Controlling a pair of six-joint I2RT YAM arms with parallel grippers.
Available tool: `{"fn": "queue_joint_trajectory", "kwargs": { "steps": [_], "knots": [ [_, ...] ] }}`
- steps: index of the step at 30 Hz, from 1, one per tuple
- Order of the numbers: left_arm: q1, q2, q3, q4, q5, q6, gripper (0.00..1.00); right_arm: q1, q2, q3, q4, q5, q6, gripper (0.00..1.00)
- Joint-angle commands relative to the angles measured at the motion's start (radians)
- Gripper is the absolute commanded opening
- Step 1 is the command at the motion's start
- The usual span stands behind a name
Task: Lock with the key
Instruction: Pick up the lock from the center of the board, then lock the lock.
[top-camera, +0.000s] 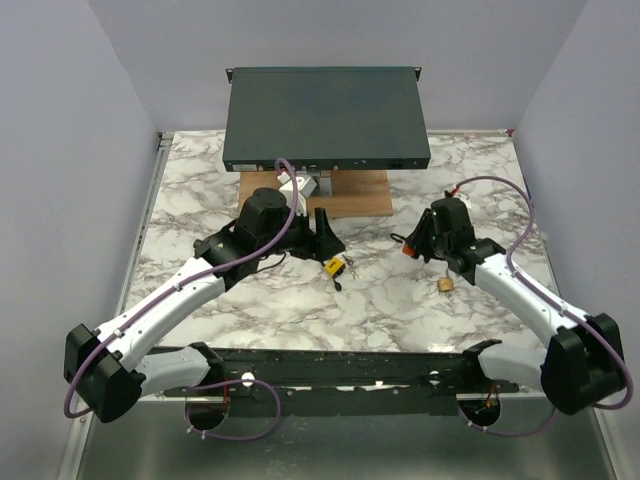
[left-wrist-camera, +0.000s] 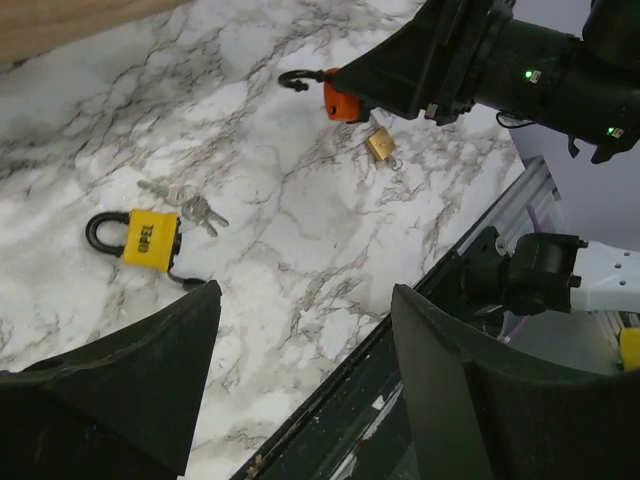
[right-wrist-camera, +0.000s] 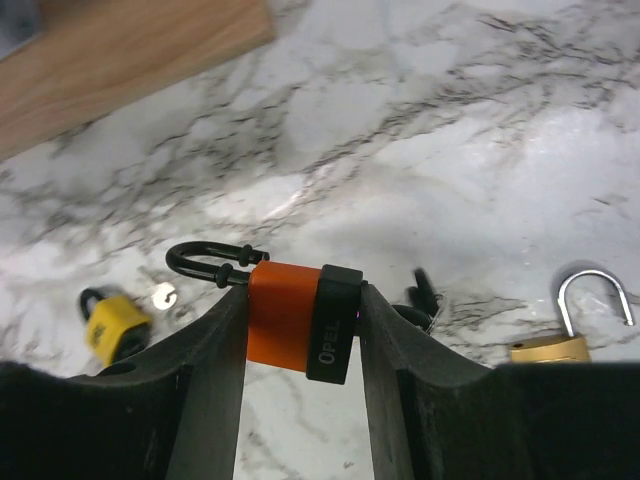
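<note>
Right end effector is clamping a bright orange plastic-bodied padlock over the white marble table, toward its right edge. Left end effector is hovering with its fingers spread wide near the table's middle. A yellow-bodied padlock is lying there, with a small bunch of silver metal keys just beside it. A small brass padlock is lying nearer the right edge, its shackle open. Small dark key-like pieces are showing past the orange padlock's black end, mostly hidden.

My left gripper hangs angled down, fingers spread wide; my right gripper pinches an orange padlock by its body, apparently lifted; both arms reach forward.
</note>
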Motion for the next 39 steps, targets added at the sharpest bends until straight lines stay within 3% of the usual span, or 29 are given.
{"fn": "queue_joint_trajectory", "kwargs": {
  "steps": [1, 10, 17, 23, 39],
  "knots": [
    [-0.035, 0.027, 0.112, 0.023, 0.011, 0.154, 0.67, 0.011, -0.108, 0.039, 0.031, -0.212, -0.075, 0.05],
    [-0.033, 0.115, 0.330, -0.042, 0.105, 0.425, 0.61, 0.023, -0.197, 0.214, -0.047, -0.496, -0.093, 0.05],
    [-0.026, 0.203, 0.488, -0.140, 0.212, 0.523, 0.58, 0.023, -0.196, 0.341, -0.089, -0.661, -0.088, 0.05],
    [-0.026, 0.242, 0.560, -0.202, 0.255, 0.558, 0.54, 0.025, -0.191, 0.406, -0.114, -0.714, -0.079, 0.05],
    [-0.026, 0.245, 0.538, -0.153, 0.304, 0.518, 0.39, 0.025, -0.177, 0.467, -0.130, -0.723, -0.068, 0.05]
  ]
}}
